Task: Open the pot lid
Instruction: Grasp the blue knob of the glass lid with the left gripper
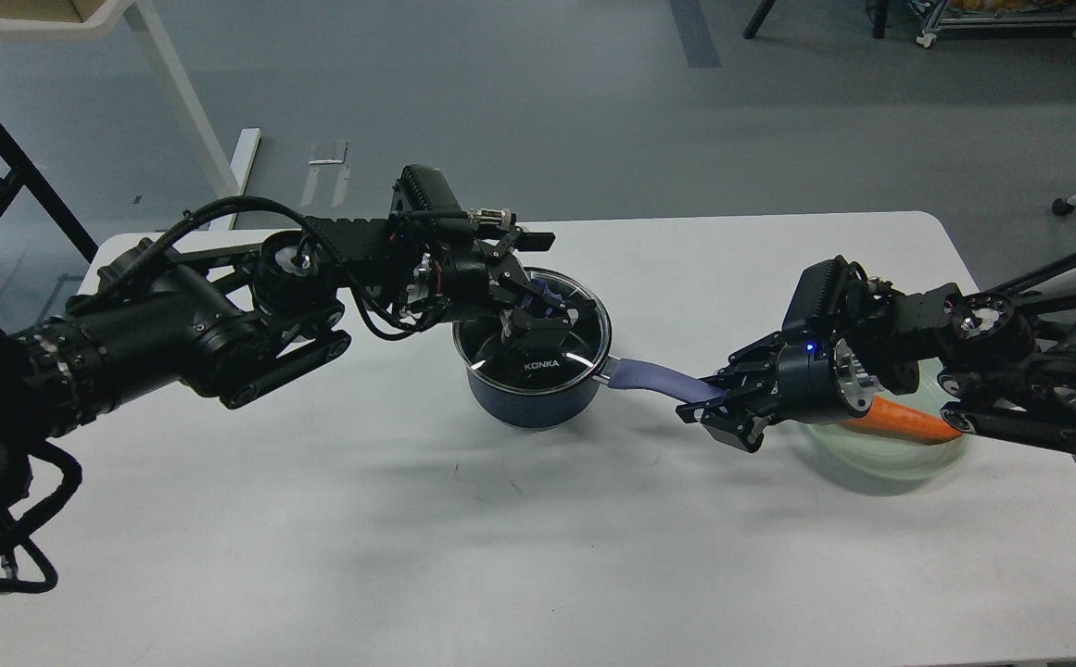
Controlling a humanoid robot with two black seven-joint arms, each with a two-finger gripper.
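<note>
A dark blue pot (530, 400) stands at the middle of the white table (408, 537). Its glass lid (551, 357), marked KONKA, lies flat on the pot. The lid's purple knob (552, 295) shows only in part. My left gripper (535, 289) reaches in from the left and hangs over the lid, open, with one finger on each side of the knob. My right gripper (710, 400) is shut on the end of the pot's purple handle (647, 378), which points right.
A pale green plate (880, 461) with an orange carrot (913, 422) on it lies at the right, under my right arm. A white table leg and a black frame stand beyond the table's back left.
</note>
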